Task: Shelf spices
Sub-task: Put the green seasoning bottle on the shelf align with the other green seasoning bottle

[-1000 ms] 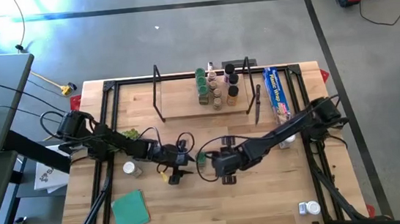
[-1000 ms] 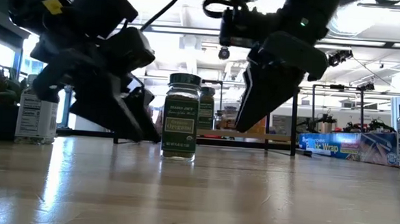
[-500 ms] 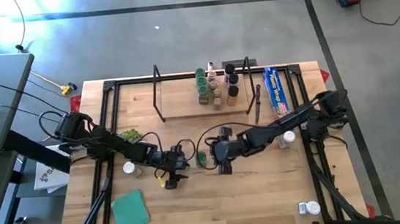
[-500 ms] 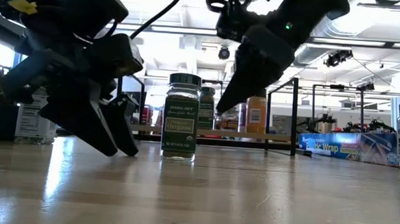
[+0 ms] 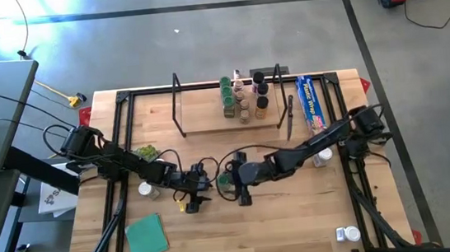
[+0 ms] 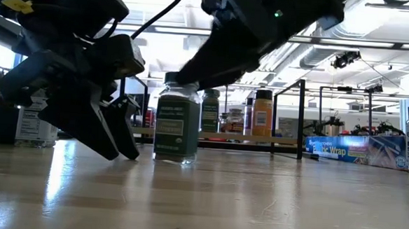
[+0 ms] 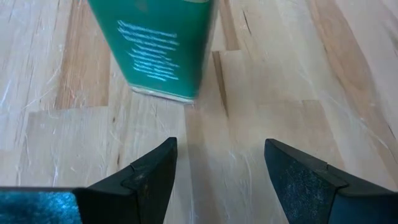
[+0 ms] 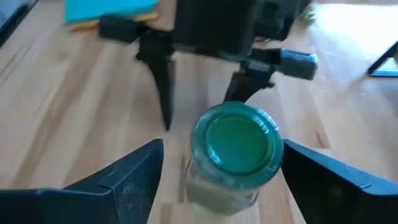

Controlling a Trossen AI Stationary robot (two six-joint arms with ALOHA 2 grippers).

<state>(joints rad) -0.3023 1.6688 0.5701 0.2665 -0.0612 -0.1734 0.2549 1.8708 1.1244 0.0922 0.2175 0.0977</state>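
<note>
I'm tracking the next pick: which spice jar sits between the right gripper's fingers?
The green-lidded jar standing mid-table, alone between the two arms. The open right gripper straddles it; the other jars are on the shelf or near the table edges.

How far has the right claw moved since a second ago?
Yes, it moved. In the high view the right claw has slid leftward, away from the blue wrap box, and now straddles the green-lidded oregano jar, open.

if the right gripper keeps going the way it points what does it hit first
Most likely the green-lidded spice jar, which stands between the right gripper's open fingers. Just beyond it waits the left gripper, though depth there is unclear.
</note>
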